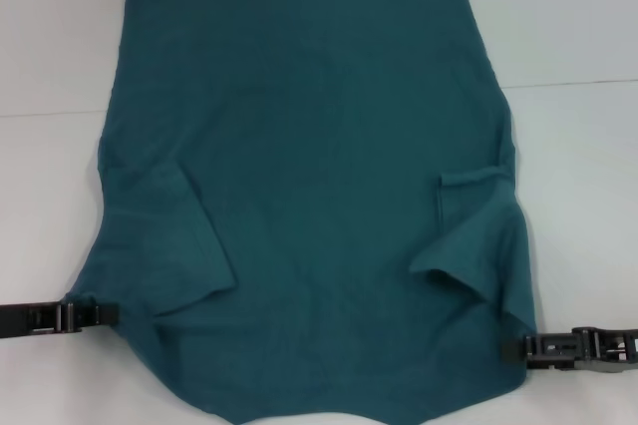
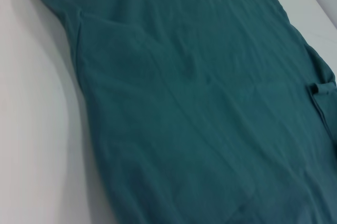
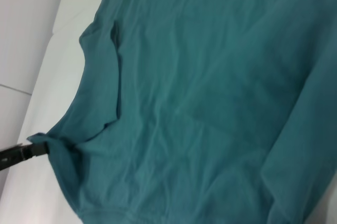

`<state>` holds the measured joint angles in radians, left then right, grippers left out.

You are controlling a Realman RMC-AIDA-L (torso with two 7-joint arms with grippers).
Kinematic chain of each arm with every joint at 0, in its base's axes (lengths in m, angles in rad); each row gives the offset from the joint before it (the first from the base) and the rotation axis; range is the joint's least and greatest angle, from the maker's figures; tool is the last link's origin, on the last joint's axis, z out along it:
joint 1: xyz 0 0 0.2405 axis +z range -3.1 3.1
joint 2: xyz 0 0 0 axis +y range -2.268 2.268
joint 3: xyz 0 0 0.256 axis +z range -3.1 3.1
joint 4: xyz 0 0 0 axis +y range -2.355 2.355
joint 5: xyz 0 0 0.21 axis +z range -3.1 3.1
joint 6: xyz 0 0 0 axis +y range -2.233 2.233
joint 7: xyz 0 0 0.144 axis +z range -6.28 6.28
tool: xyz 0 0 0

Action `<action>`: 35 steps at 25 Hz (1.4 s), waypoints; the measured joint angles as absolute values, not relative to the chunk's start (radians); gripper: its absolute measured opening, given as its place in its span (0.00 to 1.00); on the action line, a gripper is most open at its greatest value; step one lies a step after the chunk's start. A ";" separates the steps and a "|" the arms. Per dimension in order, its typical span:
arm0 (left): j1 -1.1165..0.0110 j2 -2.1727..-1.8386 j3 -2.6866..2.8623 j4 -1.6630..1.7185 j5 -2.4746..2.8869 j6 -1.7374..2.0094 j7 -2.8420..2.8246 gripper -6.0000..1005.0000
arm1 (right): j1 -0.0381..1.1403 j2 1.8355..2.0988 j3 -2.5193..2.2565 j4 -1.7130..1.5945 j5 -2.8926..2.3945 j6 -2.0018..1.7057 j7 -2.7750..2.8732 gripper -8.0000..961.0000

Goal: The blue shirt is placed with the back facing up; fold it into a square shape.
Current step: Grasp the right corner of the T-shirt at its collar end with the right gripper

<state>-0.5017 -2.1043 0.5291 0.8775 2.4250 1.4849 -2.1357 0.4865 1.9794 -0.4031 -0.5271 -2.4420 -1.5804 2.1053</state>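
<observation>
Two grippers pinch cloth: our left gripper (image 1: 100,315) is clamped on the near-left edge of the blue shirt (image 1: 319,196), our right gripper (image 1: 530,347) clamped on the near-right edge. Both hold fabric w/ fingers closed, low by the white table (image 1: 578,36). Shirt lies spread across the table centre, plain side up, both sleeves already tucked inward, near corners pulled out toward the grippers. We judge it light, soft and floppy; it'll sag and wrinkle, so grip corners or side hems and move both sides together. Near hem is cut off at the head view's edge. Lettering not visible. In the left wrist view, our own fingers don't show.
</observation>
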 joint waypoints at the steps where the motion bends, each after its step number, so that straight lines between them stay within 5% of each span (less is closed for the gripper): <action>1: -0.502 -2.104 0.529 0.877 2.425 1.485 -2.135 0.01 | 0.487 1.980 -0.406 -0.522 -2.442 -1.581 2.104 0.86; 35: -0.509 -2.100 0.528 0.877 2.425 1.483 -2.133 0.01 | 0.468 1.984 -0.295 -0.544 -2.427 -1.578 2.075 0.84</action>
<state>-0.5092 -2.1000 0.5279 0.8774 2.4250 1.4832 -2.1328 0.4682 1.9842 -0.2950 -0.5435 -2.4266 -1.5785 2.0751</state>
